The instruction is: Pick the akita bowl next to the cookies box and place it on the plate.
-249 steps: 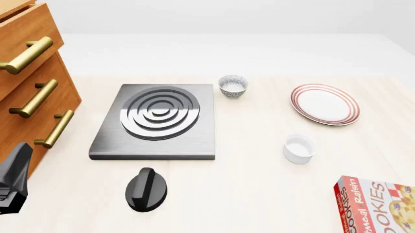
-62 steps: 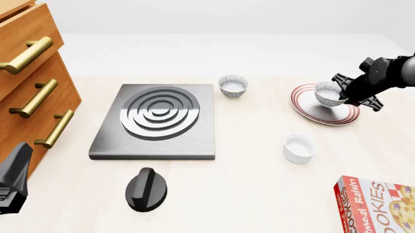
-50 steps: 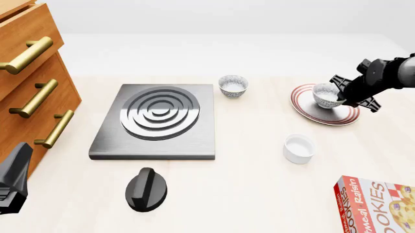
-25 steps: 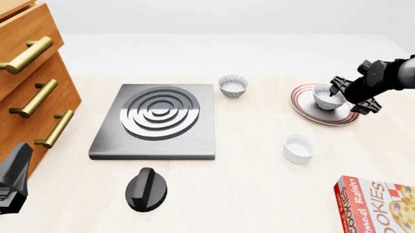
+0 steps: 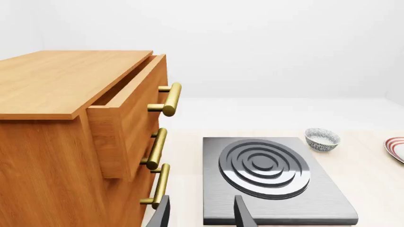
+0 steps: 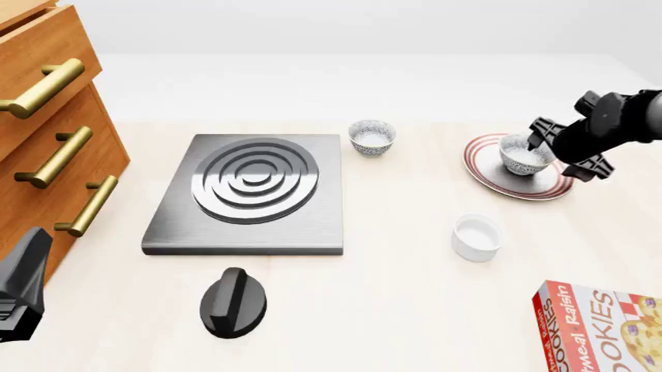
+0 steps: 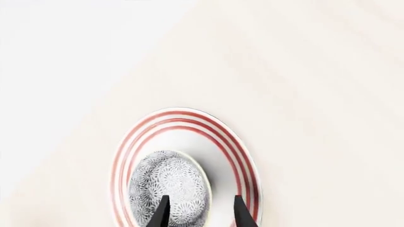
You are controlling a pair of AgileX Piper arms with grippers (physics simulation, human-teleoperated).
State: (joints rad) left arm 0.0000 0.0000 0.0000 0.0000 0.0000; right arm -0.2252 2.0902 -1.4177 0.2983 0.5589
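Note:
The akita bowl, grey-and-white speckled, stands upright on the plate, a white one with red rings, at the table's right. My right gripper is open just right of the bowl. One finger is over the bowl and the other outside it, and neither grips the rim. The cookies box lies at the near right corner. My left gripper stays open with nothing in it at the near left, beside the drawers.
A second speckled bowl stands to the right of the grey stove plate, by its back corner. A plain white cup sits in front of the plate, a black knob in front of the stove. Wooden drawers with brass handles fill the left.
The right gripper lowered the bowl onto the plate, opened its fingers and drew back slightly to the right. The left arm has not moved.

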